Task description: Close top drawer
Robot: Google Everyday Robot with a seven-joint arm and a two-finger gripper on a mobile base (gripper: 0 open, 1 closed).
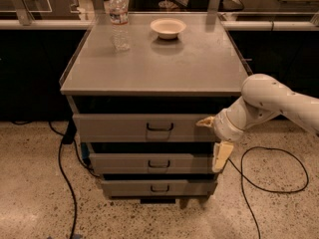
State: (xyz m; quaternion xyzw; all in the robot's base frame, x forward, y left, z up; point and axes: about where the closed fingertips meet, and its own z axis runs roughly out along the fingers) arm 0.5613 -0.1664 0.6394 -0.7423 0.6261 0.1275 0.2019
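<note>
— Where is the top drawer (114,128)?
— Just under the bench (149,68) top, with a dark gap above its front.
— And the gripper (214,138)?
— At the drawer's right end, fingers (222,156) spread wide, holding nothing.

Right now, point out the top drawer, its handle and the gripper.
top drawer (114,128): camera view, bare left part of its front panel.
handle (160,130): camera view, lower bar of the dark loop.
gripper (208,146): camera view, midway between its spread fingertips, by the drawer's right end.
</note>
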